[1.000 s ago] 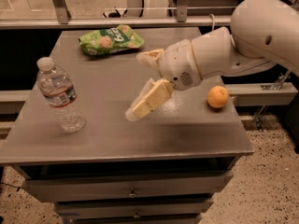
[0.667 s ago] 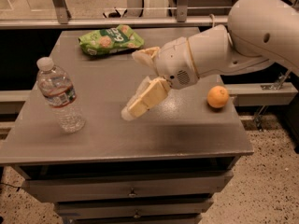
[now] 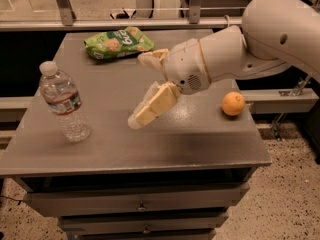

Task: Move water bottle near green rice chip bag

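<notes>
The water bottle [image 3: 64, 102] stands upright at the left of the grey table [image 3: 150, 144]; it is clear, with a white cap and a red-white-blue label. The green rice chip bag [image 3: 119, 42] lies flat at the table's far side, left of centre. My gripper [image 3: 142, 89] hovers over the middle of the table, to the right of the bottle and in front of the bag. It is open and empty, one finger [image 3: 152, 58] pointing toward the bag, the other finger [image 3: 150, 106] angled down toward the table.
An orange fruit [image 3: 233, 104] sits at the table's right side, below my white arm [image 3: 260, 39]. Drawers [image 3: 140, 204] run under the table front. Metal railing posts [image 3: 64, 4] stand behind the table.
My gripper has moved a little to the left, toward the bottle. The bottle, bag and orange have not moved.
</notes>
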`<state>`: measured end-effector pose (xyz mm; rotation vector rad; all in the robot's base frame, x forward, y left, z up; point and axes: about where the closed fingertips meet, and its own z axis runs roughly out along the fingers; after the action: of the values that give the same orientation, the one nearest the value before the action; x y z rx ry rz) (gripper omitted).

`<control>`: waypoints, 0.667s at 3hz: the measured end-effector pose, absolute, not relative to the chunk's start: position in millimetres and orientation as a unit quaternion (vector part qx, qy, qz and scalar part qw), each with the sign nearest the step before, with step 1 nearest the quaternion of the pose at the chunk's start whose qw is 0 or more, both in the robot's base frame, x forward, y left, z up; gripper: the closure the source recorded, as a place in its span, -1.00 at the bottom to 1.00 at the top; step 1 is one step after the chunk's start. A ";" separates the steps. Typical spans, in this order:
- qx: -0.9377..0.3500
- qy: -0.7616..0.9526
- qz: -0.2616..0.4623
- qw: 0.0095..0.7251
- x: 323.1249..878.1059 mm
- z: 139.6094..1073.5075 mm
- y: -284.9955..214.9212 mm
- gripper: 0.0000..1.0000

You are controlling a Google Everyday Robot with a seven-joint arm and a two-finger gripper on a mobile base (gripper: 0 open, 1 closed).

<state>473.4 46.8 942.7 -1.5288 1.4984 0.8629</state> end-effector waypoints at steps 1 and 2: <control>-0.604 0.556 0.375 0.431 480.9 942.0 77.1 -1.00; -0.601 0.511 0.415 0.453 488.6 938.3 122.0 -1.00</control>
<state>488.6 122.0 938.3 -1.4837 1.2610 1.0250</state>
